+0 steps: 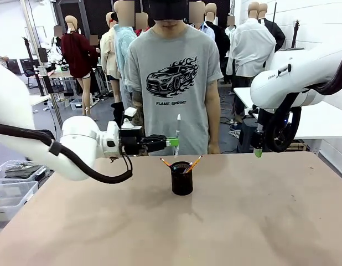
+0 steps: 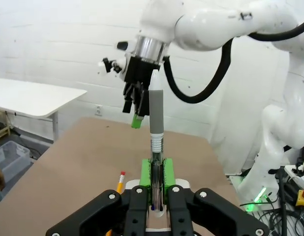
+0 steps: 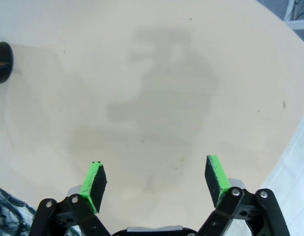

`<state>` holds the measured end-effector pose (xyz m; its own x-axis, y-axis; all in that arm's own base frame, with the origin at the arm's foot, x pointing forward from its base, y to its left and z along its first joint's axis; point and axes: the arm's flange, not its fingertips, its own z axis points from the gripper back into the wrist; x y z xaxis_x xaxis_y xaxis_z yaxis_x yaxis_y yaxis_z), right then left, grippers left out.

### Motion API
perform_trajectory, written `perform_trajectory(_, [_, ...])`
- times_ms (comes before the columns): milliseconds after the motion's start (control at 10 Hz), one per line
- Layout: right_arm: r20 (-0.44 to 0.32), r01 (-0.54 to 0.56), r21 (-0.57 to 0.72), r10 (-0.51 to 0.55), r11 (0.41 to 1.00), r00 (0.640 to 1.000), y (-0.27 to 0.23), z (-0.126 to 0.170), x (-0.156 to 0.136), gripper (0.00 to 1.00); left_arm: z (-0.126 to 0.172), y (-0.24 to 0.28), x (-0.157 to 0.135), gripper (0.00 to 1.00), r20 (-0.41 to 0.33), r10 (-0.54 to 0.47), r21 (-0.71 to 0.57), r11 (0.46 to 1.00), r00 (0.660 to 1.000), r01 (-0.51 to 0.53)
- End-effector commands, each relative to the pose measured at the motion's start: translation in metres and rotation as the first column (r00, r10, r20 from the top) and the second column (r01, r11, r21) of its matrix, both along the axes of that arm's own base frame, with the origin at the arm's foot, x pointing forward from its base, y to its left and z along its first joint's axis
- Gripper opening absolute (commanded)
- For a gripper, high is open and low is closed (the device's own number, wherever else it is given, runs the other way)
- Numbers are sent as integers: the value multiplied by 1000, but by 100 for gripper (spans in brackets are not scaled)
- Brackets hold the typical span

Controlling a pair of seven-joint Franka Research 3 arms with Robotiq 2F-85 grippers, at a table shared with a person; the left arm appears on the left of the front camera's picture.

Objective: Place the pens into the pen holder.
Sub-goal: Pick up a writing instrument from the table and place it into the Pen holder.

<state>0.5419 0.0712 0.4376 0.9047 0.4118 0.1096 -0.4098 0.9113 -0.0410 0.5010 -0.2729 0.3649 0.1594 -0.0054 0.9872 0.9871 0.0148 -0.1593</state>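
The black mesh pen holder (image 1: 182,178) stands at the table's middle with two orange pencils (image 1: 193,163) leaning out of it. Just above and in front of it, my left gripper (image 1: 172,142) is shut on a white and silver pen (image 1: 177,128), held upright. In the left wrist view the pen (image 2: 156,110) rises from between the green pads (image 2: 145,172) of that gripper (image 2: 156,173), and a pencil's red eraser end (image 2: 121,180) shows below. My right gripper (image 1: 258,149) hangs open above the table's far right; its fingers (image 3: 157,179) hold nothing, with the pen holder (image 3: 2,55) far off.
A person in a grey T-shirt (image 1: 174,77) stands at the far edge behind the holder. Bare tan tabletop (image 1: 259,221) spreads to the front and right. Clear plastic bins (image 1: 10,188) sit off the table's left side.
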Motion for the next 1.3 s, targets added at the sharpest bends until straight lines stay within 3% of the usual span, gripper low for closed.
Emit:
perform_trajectory(0, [3, -11, 13, 11, 1000, 1000, -1, -1, 1, 100, -9, -11, 22, 0, 18, 1, 54, 999, 1000, -2])
perform_trajectory(600, [3, -11, 13, 11, 1000, 1000, -1, -1, 1, 100, -31, -21, 54, 0, 53, 21, 104, 994, 998, -27])
perform_trajectory(1200, [3, -11, 13, 11, 1000, 1000, -1, -1, 1, 100, -58, -32, 62, 0, 75, 50, 189, 980, 996, -64])
